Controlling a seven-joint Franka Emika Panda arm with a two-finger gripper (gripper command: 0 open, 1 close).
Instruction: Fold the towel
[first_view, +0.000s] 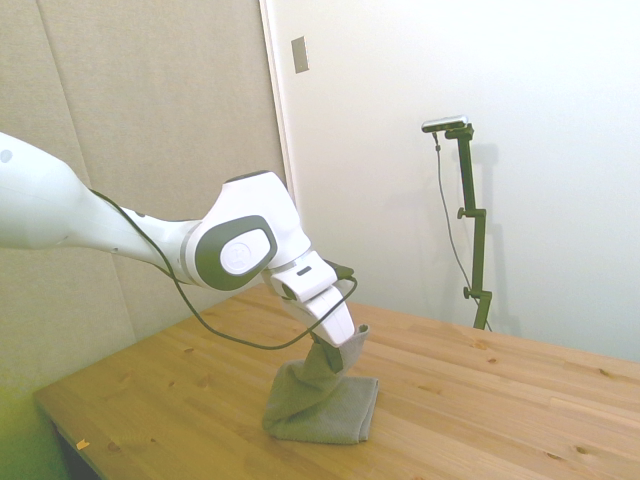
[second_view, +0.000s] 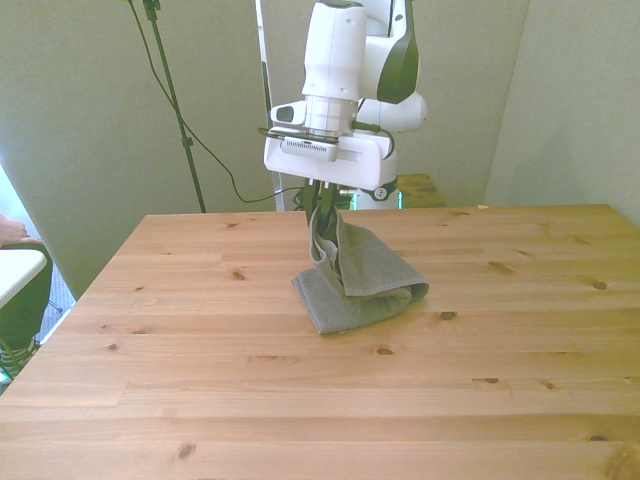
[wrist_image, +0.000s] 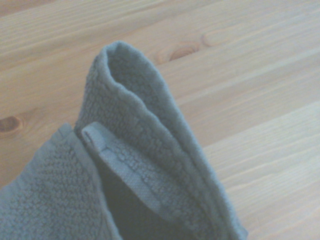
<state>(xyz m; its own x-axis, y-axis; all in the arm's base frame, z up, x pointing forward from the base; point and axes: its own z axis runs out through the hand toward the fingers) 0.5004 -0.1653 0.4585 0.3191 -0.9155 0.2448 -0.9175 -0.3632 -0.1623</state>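
Towel, grey, thick: one edge pinched in the closed jaws of the gripper and raised, remainder resting mid-bench, apparently for carrying the fold across.

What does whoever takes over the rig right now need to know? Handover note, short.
Gripper: shut on the towel, holding one edge lifted above the table.
Towel: lower part rests on the table near the middle; the raised part hangs from the gripper and drapes over the rest. The wrist view shows the lifted layers looped, hem showing.
Done: edge picked up and raised.
Left: carry the edge across, lay it flat on the lower part, release. The fold is not yet laid down.
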